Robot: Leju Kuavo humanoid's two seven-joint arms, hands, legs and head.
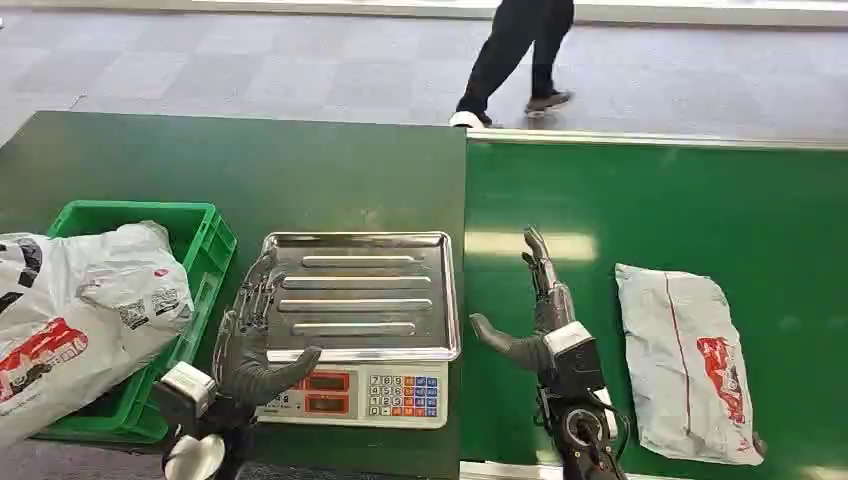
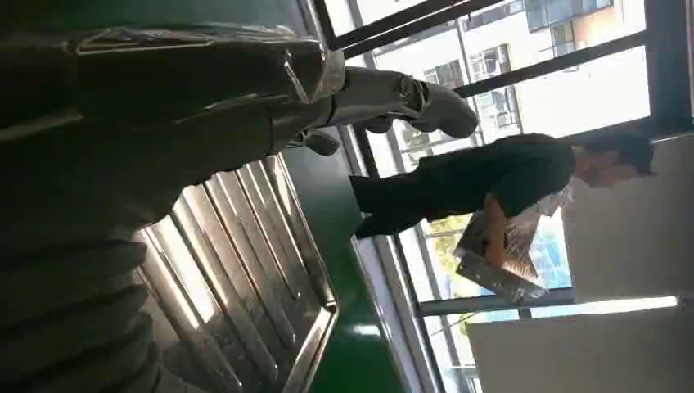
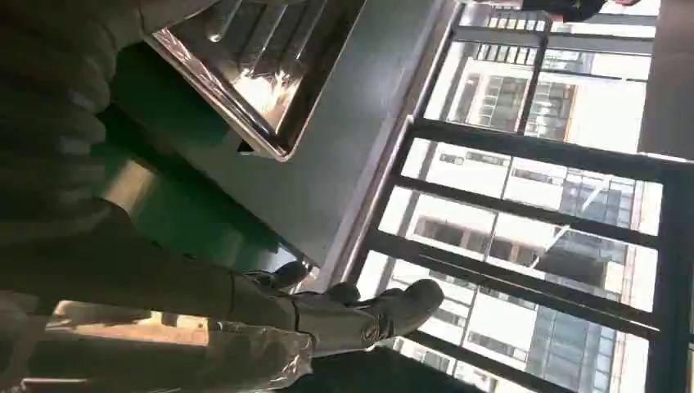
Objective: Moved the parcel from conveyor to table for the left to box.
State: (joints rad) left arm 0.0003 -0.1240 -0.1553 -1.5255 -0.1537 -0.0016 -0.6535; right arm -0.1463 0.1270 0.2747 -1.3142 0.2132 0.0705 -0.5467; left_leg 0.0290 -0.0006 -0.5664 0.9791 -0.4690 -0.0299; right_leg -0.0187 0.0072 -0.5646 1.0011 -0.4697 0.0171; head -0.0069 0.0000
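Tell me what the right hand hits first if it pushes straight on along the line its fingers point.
Probably nothing soon: the right hand points up the bare green conveyor belt, with the parcel off to its side and the scale tray on the other. Its height is unclear.

Parcel (image 1: 686, 362) lies flat on the green conveyor (image 1: 700, 210), just right of the empty, spread right hand (image 1: 535, 310). Left hand (image 1: 250, 335), also empty, rests at the scale (image 1: 360, 325) tray's left edge.

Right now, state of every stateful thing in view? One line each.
left hand: open, holding nothing, at the scale tray's left edge
right hand: open, holding nothing, over the belt
parcel: lying flat on the conveyor, untouched
scale tray: bare
green crate: holds bagged parcels
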